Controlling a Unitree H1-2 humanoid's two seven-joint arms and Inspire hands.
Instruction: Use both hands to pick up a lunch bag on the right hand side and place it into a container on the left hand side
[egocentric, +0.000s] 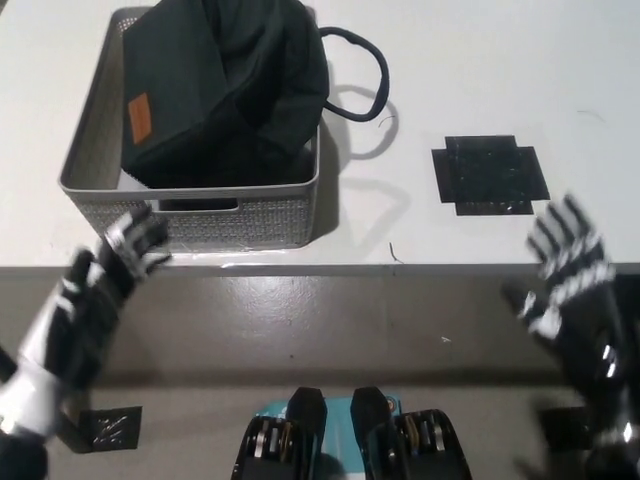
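The black lunch bag (215, 90) with an orange tag lies inside the grey woven container (95, 140) at the table's left; its strap loops over the right rim onto the table. My white left hand (85, 315) is at the lower left, below the table's front edge, open and blurred. At the lower right, also in front of the table edge, my black right hand (575, 285) hangs open with its fingers spread. Neither hand touches the bag or the container.
A black tape cross (490, 173) marks the white table (470, 60) to the right of the container. The table's front edge (400, 268) runs across the middle, with grey floor below and a table leg at the lower left.
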